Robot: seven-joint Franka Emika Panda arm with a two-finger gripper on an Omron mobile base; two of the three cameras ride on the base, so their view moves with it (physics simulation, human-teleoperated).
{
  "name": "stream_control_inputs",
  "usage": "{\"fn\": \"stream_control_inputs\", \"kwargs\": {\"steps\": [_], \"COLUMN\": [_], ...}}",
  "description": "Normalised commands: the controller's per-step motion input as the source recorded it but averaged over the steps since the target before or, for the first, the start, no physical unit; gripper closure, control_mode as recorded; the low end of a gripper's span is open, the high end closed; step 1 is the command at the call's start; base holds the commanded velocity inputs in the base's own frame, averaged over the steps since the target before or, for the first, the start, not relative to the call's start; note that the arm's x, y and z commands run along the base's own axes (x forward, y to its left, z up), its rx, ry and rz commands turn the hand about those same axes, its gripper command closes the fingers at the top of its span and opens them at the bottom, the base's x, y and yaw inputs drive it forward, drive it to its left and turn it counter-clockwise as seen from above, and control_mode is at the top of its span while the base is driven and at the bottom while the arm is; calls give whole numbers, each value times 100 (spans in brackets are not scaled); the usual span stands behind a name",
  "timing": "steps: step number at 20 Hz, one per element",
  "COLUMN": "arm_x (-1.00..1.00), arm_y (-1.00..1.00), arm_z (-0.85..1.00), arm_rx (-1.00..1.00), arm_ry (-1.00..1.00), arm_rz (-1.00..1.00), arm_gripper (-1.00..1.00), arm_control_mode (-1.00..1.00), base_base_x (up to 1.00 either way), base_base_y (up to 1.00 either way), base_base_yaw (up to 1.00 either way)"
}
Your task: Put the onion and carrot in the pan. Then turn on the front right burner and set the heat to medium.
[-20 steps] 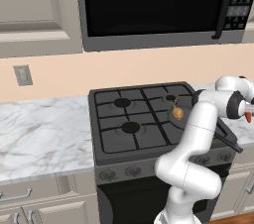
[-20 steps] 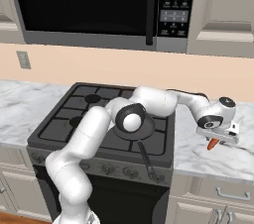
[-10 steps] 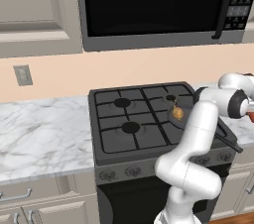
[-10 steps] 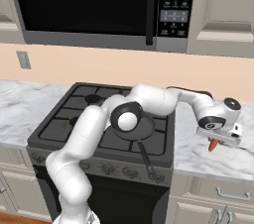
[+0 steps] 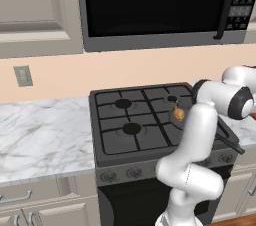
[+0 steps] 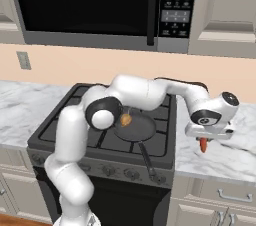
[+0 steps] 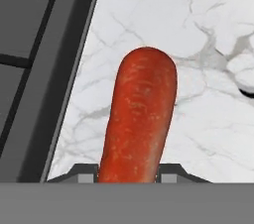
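A black stove with four round burners [image 5: 145, 122] stands in the middle of the kitchen. Its dark front panel has small round knobs [image 5: 134, 172]. White and grey marble counters [image 5: 42, 137] lie on both sides of it. Under the counters are cream cupboard doors with silver handles [image 6: 225, 197]. Above the stove hangs a big black microwave with a silver frame [image 5: 155, 5]. Beside it are cream wall cupboards [image 5: 37, 12]. The wall behind is a soft peach colour [image 5: 125, 70], with a grey wall socket [image 5: 22, 75] on it.
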Motion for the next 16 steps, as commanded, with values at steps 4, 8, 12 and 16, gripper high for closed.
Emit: {"fn": "stream_control_inputs", "kwargs": {"steps": [4, 8, 12, 16], "arm_x": [-39, -19, 0, 18], "arm_y": [100, 100, 100, 100], "arm_z": [34, 28, 25, 1], "arm_rx": [0, -3, -7, -10], "arm_ry": [1, 1, 0, 0], "arm_rz": [43, 38, 31, 12], "arm_gripper": [100, 100, 100, 100], "arm_control_mode": [-100, -100, -100, -100], "base_base_x": [0, 0, 0, 0], "base_base_y": [0, 0, 0, 0], "base_base_yaw": [0, 0, 0, 0]}}
